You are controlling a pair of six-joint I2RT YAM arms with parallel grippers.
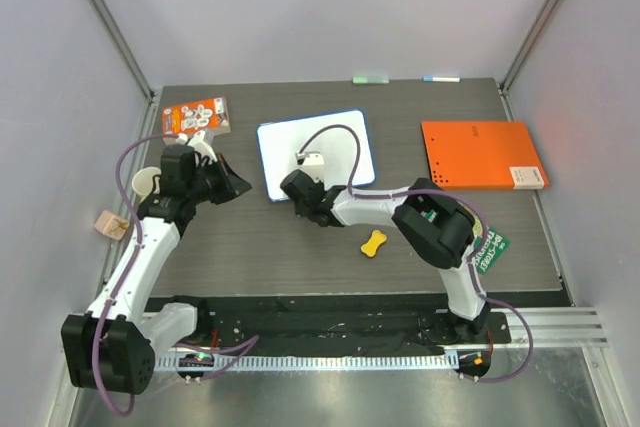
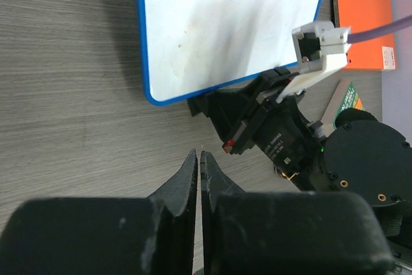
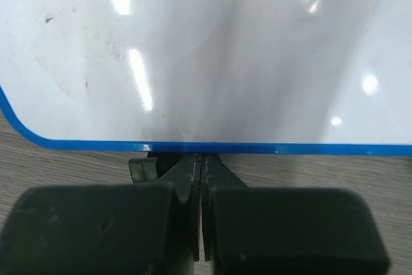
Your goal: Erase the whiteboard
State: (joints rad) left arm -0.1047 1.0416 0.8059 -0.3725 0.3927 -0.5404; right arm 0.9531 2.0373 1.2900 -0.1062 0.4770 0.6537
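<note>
The whiteboard (image 1: pixel 325 137) lies flat at the table's middle back, white with a thin blue frame. Faint grey smudges show on it in the left wrist view (image 2: pixel 219 24), and small dark specks in the right wrist view (image 3: pixel 193 56). My right gripper (image 1: pixel 291 190) is shut, its tips touching the board's near edge close to the near-left corner (image 3: pixel 201 156); it holds nothing I can see. A small dark foot (image 3: pixel 142 170) sits under that edge. My left gripper (image 1: pixel 238 185) is shut and empty over bare table left of the board (image 2: pixel 198 156).
An orange folder (image 1: pixel 483 155) lies at the back right. A yellow bone-shaped piece (image 1: pixel 374 243) lies near the right arm, a green card (image 1: pixel 489 249) beside it. A snack packet (image 1: pixel 196 117) sits back left. Two markers (image 1: pixel 370 77) lie at the far edge.
</note>
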